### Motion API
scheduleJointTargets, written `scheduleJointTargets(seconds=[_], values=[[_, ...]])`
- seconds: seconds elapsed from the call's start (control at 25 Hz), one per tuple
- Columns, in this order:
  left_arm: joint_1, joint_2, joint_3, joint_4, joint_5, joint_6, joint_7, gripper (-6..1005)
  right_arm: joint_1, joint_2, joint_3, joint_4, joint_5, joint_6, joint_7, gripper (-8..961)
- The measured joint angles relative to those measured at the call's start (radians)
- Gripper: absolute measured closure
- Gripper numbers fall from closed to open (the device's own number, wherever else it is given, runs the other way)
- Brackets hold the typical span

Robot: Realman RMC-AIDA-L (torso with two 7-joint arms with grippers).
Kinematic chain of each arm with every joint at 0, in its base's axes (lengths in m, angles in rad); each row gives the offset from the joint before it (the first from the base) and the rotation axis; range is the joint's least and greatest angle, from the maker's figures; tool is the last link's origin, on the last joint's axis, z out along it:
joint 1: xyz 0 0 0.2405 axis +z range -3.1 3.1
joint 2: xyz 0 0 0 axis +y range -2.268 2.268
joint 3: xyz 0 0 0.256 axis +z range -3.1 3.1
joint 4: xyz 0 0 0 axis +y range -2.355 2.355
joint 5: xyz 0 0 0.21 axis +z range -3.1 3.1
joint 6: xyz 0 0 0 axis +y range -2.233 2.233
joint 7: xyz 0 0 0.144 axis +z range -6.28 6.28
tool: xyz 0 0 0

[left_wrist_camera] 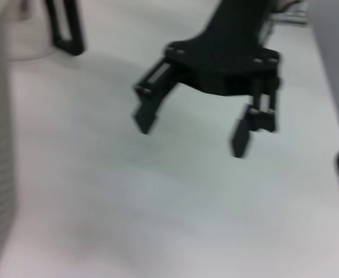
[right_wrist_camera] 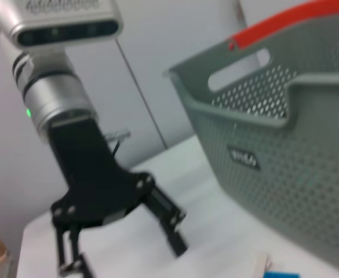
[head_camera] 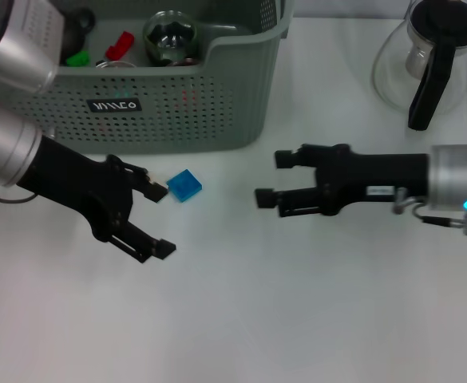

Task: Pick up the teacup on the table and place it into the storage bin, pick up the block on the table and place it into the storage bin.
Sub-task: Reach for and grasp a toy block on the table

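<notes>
We log the blue block point(head_camera: 184, 185) on the table point(head_camera: 297, 319), just beside our left gripper point(head_camera: 158, 219), jaws apart. Right gripper point(head_camera: 270, 179) apart, empty. A glass cup point(head_camera: 170, 36) sits in the storage bin point(head_camera: 217, 104); block remains

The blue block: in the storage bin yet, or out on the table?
Out. The blue block lies on the table before the storage bin, beside the open left hand.

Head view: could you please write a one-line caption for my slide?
Both open grippers, left and right, flank a blue block on the white table before the storage bin.
</notes>
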Motion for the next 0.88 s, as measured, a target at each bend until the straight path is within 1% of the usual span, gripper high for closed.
scheduleJointTargets(seconds=[0.12,0.24,0.28,0.32,0.4,0.56,0.88], values=[[0.022,0.012,-0.007,-0.009,0.004,-0.051,-0.002,42,0.055,0.003,-0.03,0.079,0.003,0.059,-0.012,12],[0.042,0.017,-0.021,-0.002,0.022,-0.081,-0.007,42,0.103,0.008,-0.039,0.145,0.004,0.107,-0.038,13],[0.048,0.019,-0.042,0.005,0.042,-0.092,-0.009,42,0.113,0.008,-0.04,0.155,0.005,0.121,-0.041,13],[0.048,0.019,-0.042,0.005,0.042,-0.092,-0.009,42,0.124,0.009,-0.042,0.168,0.005,0.137,-0.044,13],[0.049,0.02,-0.073,0.014,0.069,-0.096,-0.009,43,0.143,0.01,-0.044,0.19,0.008,0.162,-0.049,13],[0.051,0.02,-0.087,0.018,0.075,-0.098,-0.009,43,0.176,0.019,-0.044,0.219,0.014,0.219,-0.064,13],[0.042,0.013,-0.089,0.018,0.076,-0.105,-0.01,45,0.292,0.022,-0.044,0.363,0.035,0.338,-0.152,12]])
